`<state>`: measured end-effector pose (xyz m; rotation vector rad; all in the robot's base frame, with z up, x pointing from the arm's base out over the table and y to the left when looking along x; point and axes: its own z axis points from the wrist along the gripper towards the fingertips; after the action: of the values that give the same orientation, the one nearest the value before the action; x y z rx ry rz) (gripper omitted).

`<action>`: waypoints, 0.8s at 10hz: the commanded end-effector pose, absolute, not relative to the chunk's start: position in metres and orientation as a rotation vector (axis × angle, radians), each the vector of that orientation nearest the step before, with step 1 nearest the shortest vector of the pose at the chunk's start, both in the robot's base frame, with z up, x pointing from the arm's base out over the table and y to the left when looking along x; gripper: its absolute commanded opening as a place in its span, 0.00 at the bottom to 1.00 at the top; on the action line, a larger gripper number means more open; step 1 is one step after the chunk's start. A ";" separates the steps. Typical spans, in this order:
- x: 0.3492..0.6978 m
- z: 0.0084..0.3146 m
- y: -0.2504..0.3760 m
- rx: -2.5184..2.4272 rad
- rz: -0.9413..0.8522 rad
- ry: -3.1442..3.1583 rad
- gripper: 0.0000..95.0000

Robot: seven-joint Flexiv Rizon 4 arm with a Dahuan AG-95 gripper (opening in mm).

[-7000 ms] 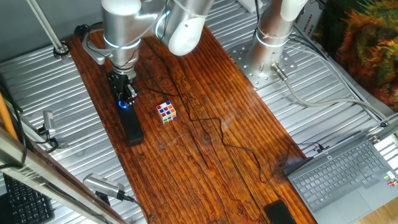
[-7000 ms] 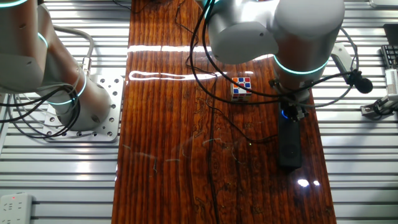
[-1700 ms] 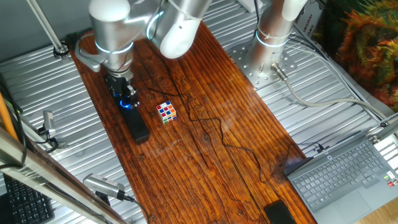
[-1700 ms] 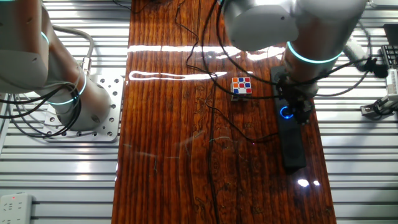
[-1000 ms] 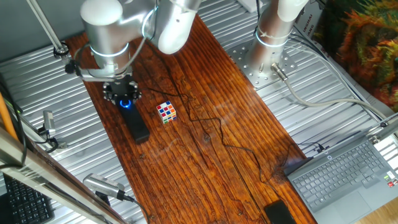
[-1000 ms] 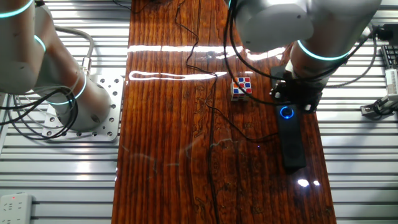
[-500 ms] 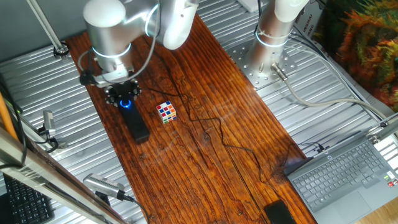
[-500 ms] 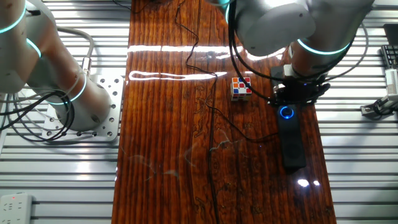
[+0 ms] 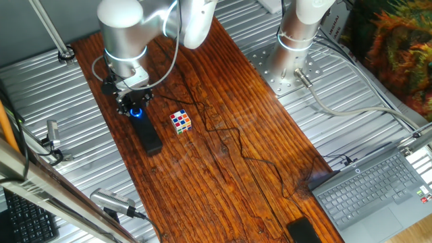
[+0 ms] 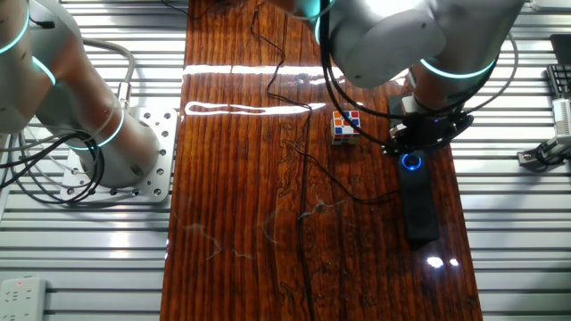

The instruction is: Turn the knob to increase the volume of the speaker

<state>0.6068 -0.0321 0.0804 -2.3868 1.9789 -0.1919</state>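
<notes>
The long dark-red wooden bench (image 9: 223, 135) runs as a plank between ribbed metal surfaces on both sides. The silver robot arm (image 9: 125, 40) reaches down over the plank's far corner in one fixed view, near its edge.

The long, narrow, matte black bar-shaped speaker (image 9: 147, 135) lies flat on the wood, close to the plank's edge and roughly along it; in the other fixed view (image 10: 419, 209) bare wood shows beyond its free end, with a bright glare spot just past it. The open grey laptop (image 9: 378, 192) sits well apart, at the opposite corner.

The small multicoloured puzzle cube (image 9: 180, 121) stands near the speaker's lit middle, apart from it, with a thin black cable (image 9: 229, 138) trailing across the middle of the wood.

The black two-finger gripper (image 9: 133, 103) hangs right over the speaker's lit middle. The small round black knob with a glowing blue ring (image 10: 410, 161) shows just beneath it. The fingers look spread around the knob, but whether they touch it I cannot tell.
</notes>
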 end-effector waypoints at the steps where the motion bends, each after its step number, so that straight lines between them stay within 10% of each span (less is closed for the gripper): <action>1: 0.607 0.080 -0.033 -2.325 -0.196 2.050 0.60; 8: 0.604 0.077 -0.034 -2.245 -0.235 2.081 0.60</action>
<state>0.6031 -0.0337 0.0773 -2.2384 2.0823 -0.2355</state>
